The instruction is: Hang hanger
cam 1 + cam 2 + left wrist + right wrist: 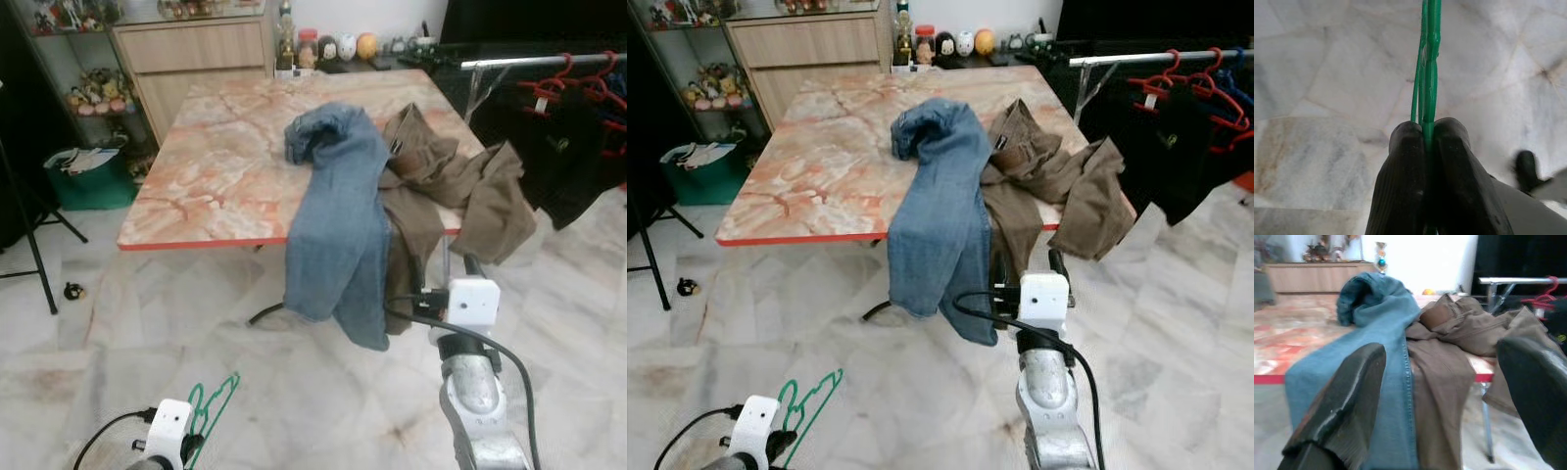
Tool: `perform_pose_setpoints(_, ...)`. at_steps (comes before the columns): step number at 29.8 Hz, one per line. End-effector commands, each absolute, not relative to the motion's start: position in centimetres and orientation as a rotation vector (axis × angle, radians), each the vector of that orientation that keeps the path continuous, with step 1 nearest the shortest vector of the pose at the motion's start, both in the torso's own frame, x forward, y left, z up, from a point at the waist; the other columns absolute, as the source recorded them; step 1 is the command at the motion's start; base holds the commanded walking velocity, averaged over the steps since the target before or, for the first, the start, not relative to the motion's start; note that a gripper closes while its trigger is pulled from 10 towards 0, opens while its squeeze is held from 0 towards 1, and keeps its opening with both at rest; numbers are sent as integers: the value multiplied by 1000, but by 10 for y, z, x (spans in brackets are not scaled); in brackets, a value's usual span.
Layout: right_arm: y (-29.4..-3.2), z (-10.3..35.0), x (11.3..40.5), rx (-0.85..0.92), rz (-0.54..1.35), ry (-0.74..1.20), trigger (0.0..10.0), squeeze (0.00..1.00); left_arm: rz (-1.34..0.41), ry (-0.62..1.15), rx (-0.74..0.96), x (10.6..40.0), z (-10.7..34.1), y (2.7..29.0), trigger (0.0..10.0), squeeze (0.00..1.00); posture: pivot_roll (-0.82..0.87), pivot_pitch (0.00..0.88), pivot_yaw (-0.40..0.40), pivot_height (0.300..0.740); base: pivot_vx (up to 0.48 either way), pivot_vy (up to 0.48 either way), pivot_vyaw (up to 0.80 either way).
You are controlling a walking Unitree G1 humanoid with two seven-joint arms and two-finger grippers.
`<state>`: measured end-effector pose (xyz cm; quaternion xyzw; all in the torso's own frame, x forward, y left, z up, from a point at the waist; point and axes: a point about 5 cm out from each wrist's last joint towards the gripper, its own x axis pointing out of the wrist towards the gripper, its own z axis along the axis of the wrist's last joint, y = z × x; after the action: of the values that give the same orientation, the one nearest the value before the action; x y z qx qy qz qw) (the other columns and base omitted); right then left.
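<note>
we see left gripper (pixel 1425 142) clamped on green hanger (pixel 214 399), near left, low over floor | right gripper (pixel 1440 396) spread wide, holding nothing, facing jeans (pixel 338 220) | rail (pixel 544 61) far right, well apart from hanger, right arm nearer

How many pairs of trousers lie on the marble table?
2: blue jeans draped over the table's near edge, and brown trousers beside them on the right, also hanging over. Others may be hidden underneath.

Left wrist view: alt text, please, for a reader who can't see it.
The left pincer is shut on a green hanger, whose thin wires run straight out from between the two black fingers. Behind lies a pale marble floor.
</note>
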<state>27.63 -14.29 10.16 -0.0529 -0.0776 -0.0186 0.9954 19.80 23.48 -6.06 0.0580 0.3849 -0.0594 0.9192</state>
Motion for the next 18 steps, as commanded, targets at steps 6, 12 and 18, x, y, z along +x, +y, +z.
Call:
perform_pose_setpoints(6,-149,102,277,-118,-53,-153,10000,0,-136,798,120,197,-62,231,10000,0,85,6,50,740,0,-326,0)
perform_pose_setpoints(12,-147,103,276,-146,-39,-163,10000,0,-144,804,131,197,-63,231,10000,0,86,11,51,740,0,-315,0)
perform_pose_setpoints(18,-144,102,276,-164,-16,-159,10000,0,-149,810,133,195,-63,231,10000,0,86,11,51,740,0,-303,704)
